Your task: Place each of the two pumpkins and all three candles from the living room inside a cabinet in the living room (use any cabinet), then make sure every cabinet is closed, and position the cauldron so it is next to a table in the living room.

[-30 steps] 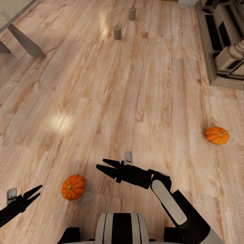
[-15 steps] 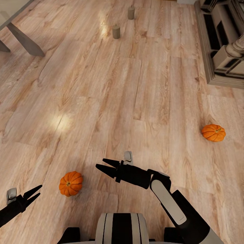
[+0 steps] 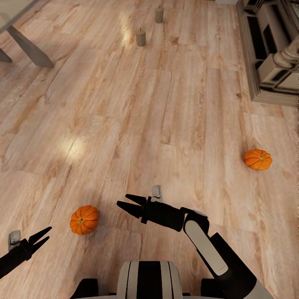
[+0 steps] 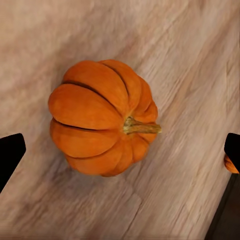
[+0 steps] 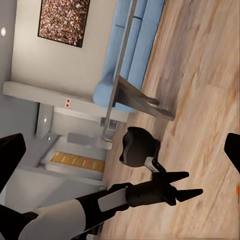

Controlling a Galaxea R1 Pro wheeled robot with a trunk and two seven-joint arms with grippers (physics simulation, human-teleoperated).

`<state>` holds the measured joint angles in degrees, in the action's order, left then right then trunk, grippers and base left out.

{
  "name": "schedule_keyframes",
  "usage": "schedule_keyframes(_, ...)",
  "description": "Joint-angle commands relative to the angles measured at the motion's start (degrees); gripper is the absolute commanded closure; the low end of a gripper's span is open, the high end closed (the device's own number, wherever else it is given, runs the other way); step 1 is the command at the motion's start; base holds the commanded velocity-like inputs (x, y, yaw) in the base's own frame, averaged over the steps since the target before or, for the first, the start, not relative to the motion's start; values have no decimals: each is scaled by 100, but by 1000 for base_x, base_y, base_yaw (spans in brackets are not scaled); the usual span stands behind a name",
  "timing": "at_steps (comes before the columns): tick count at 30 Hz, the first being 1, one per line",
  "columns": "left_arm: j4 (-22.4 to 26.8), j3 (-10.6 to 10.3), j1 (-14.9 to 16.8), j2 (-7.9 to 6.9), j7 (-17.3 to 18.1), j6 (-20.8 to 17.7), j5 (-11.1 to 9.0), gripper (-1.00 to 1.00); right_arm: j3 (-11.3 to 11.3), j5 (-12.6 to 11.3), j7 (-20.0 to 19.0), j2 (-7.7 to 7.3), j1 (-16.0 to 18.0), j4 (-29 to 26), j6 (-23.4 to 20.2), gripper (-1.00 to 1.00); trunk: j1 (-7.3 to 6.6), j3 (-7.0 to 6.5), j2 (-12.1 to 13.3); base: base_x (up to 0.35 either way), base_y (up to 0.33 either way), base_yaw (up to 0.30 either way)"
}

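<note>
One orange pumpkin [image 3: 84, 220] lies on the wood floor between my two arms, and the left wrist view looks straight down on this pumpkin [image 4: 102, 117]. My left gripper [image 3: 39, 236] hangs open just left of it and touches nothing. My right gripper [image 3: 128, 202] is open and empty to the pumpkin's right. A second pumpkin [image 3: 257, 159] lies far right. Two candles [image 3: 141, 37] [image 3: 159, 14] stand at the far end of the floor. A black cauldron [image 5: 139, 146] sits by the table [image 5: 125, 75] legs. The cabinet is out of view.
The table's slanted grey leg [image 3: 29, 47] stands at the far left. The stone-coloured fireplace [image 3: 270, 50] takes the far right corner. A blue sofa [image 5: 130, 45] stands behind the table. Open wood floor lies between the pumpkins and the candles.
The whole head picture has slid up and slightly left, so the camera has moved. Both grippers keep the same open pose in the picture.
</note>
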<state>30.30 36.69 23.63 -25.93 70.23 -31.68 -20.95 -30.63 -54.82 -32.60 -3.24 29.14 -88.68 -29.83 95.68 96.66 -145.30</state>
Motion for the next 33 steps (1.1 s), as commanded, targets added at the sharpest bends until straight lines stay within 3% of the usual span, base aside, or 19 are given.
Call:
schedule_keyframes(1, 2, 12, 1, 0, 17, -57, -6, -100, -4, -45, 8, -2, 4, 0, -25, -100, -1, 2, -1, -17, -240, 0)
schedule_keyframes(21, 2, 14, 1, 0, 33, -57, -21, -100, -4, -29, 144, -10, 4, 9, -14, -100, -1, 2, -1, -1, -58, 147)
schedule_keyframes(33, 2, 10, 1, -7, 19, -65, -10, -100, -15, -19, 162, -4, 4, 22, -20, -100, 9, 91, -6, 0, 0, 72)
